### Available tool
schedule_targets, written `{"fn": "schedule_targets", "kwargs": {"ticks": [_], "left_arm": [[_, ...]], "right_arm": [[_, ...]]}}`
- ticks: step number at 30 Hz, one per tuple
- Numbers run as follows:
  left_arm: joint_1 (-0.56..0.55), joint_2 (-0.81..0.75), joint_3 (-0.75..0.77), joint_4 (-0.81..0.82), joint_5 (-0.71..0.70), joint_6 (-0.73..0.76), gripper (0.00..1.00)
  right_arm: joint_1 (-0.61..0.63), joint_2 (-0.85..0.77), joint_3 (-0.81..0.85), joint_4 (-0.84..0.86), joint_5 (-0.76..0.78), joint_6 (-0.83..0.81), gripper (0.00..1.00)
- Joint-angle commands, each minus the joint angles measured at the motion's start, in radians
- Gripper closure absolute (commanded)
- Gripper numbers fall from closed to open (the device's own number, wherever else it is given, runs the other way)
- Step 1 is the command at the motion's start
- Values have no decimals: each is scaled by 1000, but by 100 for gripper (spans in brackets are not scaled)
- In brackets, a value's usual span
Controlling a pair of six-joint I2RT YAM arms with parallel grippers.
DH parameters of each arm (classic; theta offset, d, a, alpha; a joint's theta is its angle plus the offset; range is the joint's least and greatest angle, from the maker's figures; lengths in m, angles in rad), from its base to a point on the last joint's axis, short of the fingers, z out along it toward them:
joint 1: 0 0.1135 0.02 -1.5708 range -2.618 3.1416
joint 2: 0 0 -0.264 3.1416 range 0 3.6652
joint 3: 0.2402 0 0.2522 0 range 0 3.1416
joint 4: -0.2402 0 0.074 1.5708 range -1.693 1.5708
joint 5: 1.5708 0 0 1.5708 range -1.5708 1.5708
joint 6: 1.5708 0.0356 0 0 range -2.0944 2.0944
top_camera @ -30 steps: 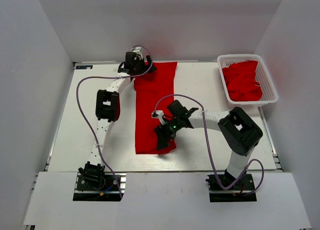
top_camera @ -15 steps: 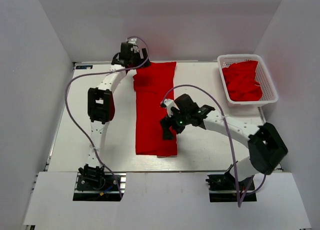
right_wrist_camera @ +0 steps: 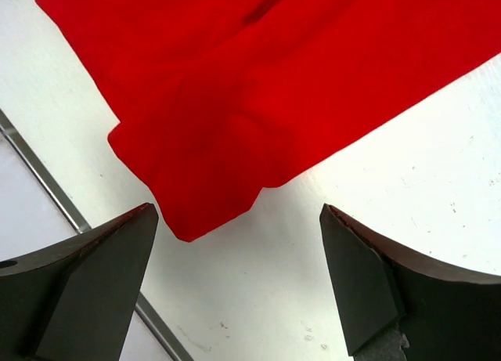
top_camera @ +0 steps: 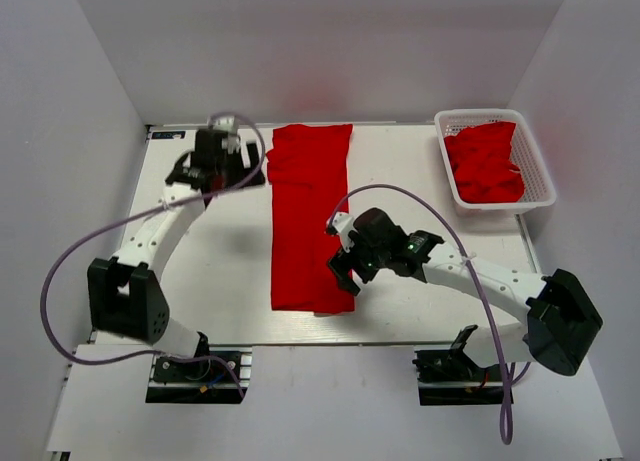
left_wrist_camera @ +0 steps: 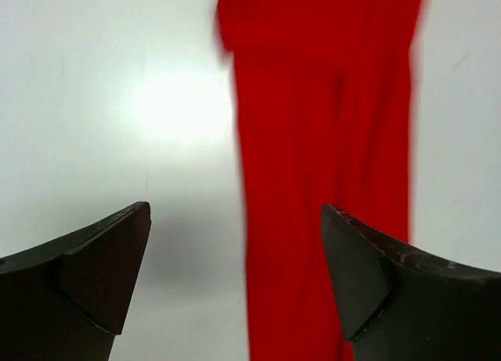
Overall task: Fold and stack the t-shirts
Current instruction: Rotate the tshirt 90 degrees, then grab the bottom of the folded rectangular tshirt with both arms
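One red t-shirt (top_camera: 310, 216) lies on the table as a long narrow strip running from the far edge toward the near edge. More red t-shirts (top_camera: 484, 163) are bunched in the white basket. My left gripper (top_camera: 222, 167) hovers open to the left of the strip's far end. In the left wrist view the strip (left_wrist_camera: 325, 181) runs past the right fingertip (left_wrist_camera: 352, 251) of my left gripper (left_wrist_camera: 235, 212). My right gripper (top_camera: 347, 275) stands open over the strip's near right edge. In the right wrist view the shirt's near corner (right_wrist_camera: 235, 110) lies just beyond my right gripper (right_wrist_camera: 236, 212), nothing between the fingers.
The white lattice basket (top_camera: 540, 171) stands at the far right corner. White walls close in the table on three sides. The table's near edge rail (right_wrist_camera: 47, 185) shows in the right wrist view. Bare tabletop (top_camera: 420, 166) lies between shirt and basket.
My left arm swung left, away from the strip's far left corner, and its elbow dropped toward the near left. My right gripper shifted slightly right and its arm stretched out low.
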Motion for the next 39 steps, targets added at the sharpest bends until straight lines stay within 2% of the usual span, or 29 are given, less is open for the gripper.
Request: {"fn": "schedule_targets", "kwargs": {"ticks": [1, 5, 8, 11, 14, 16, 22, 25, 29, 32, 34, 36, 37, 39], "left_arm": [[-24, -144, -286, -36, -5, -99, 0], [-68, -266, -585, -75, 70, -160, 2], [-120, -327, -720, -113, 111, -208, 4], [-170, -430, -762, -229, 111, -258, 4], [-194, -516, -785, -248, 159, -280, 4], [-211, -516, -785, -248, 146, -300, 4], [-300, -412, -836, -86, 199, -311, 8], [-346, -373, -827, -96, 110, -320, 10], [-386, -358, -833, -73, 90, -329, 12], [-409, -326, -833, -61, 90, -338, 19], [-441, -304, -868, -41, 103, -338, 30], [-455, -304, -894, -18, 103, -338, 35], [-455, -304, -905, -18, 103, -338, 41], [-473, -304, -905, -18, 77, -338, 45]], "right_arm": [[44, -5, -4, -1, 90, -43, 10], [58, 20, -26, 4, 64, 27, 10], [68, 30, -47, -33, 63, 196, 10], [70, 15, -98, -47, 74, 343, 10], [70, 18, -101, -74, 80, 465, 10], [69, 34, -95, -78, 72, 512, 10], [68, 113, -52, -99, 52, 612, 10], [68, 155, -29, -108, 48, 644, 10], [65, 182, -8, -116, 69, 658, 10], [65, 190, -3, -122, 75, 664, 16], [65, 193, -4, -131, 60, 660, 23], [64, 202, -12, -133, 44, 660, 28], [65, 201, -21, -133, 38, 660, 33], [64, 207, -27, -118, 32, 656, 42]]}}
